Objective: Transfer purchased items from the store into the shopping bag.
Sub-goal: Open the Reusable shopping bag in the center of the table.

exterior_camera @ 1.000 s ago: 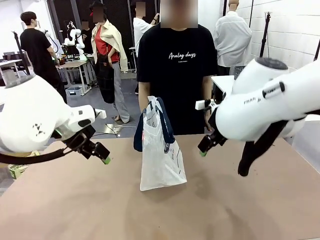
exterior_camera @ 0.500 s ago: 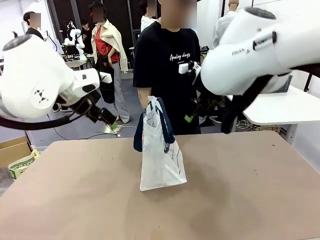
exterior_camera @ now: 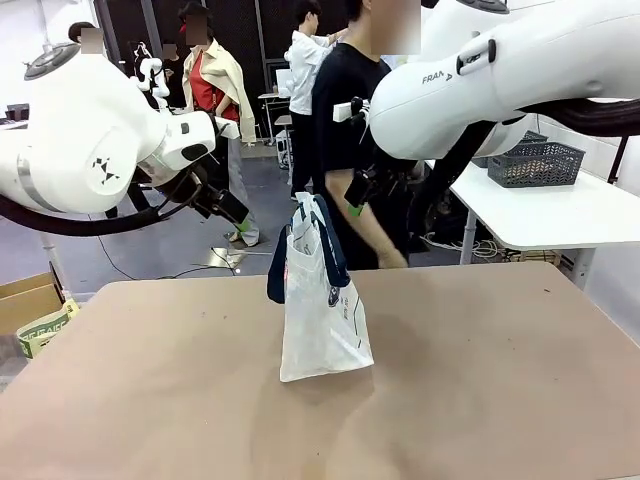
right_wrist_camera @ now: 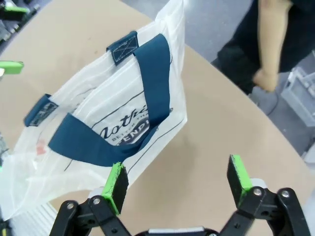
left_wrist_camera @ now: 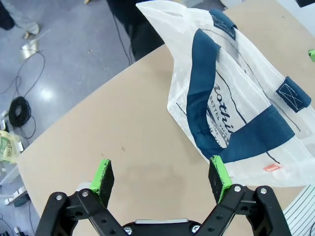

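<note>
While standing upright at frame centre, shopping bag (exterior_camera: 320, 310) is leaving bare tabletop (exterior_camera: 500, 400) on every side. Left jaws and right jaws are hanging apart, empty, at its upper left and upper right. Bag lettering is showing partly: "othi".

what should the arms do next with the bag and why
Probably lower the left gripper and right gripper, both open and empty, to the navy handles of the shopping bag, one each, to pull its mouth open. The bag stands upright mid-table with handles drooping and its top looks nearly closed, so items would be hard to drop in.
</note>
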You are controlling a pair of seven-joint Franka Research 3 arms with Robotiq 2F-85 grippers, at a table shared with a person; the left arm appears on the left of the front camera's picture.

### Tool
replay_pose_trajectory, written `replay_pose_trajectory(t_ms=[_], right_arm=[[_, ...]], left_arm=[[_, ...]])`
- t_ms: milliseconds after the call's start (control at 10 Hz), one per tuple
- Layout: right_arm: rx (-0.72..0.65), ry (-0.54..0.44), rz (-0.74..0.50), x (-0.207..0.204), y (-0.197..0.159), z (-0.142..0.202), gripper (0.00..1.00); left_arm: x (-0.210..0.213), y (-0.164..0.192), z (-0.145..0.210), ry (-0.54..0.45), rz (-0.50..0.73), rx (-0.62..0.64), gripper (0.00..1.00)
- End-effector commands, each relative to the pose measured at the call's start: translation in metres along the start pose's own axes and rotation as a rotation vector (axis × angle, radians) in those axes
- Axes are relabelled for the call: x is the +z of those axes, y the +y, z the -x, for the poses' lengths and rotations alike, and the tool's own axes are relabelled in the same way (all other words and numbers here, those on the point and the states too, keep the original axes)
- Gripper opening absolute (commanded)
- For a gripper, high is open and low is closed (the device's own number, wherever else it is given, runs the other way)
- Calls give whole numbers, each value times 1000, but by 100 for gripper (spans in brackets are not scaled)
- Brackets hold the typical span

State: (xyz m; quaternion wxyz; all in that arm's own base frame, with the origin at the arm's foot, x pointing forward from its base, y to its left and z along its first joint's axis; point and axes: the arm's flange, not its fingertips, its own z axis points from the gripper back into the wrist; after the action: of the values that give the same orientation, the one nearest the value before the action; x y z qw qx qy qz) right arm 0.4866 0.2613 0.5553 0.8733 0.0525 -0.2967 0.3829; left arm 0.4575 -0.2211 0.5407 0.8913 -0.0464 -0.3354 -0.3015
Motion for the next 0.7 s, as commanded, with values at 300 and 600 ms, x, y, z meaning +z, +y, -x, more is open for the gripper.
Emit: replay_pose_trajectory(t_ms=[300, 600], right_arm=[[-5, -3, -9, 8, 5, 9, 100], [-5, -3, -9, 8, 5, 9, 100]], left_arm=[[3, 0, 4, 19, 3, 1, 100], [3, 0, 4, 19, 3, 1, 100]])
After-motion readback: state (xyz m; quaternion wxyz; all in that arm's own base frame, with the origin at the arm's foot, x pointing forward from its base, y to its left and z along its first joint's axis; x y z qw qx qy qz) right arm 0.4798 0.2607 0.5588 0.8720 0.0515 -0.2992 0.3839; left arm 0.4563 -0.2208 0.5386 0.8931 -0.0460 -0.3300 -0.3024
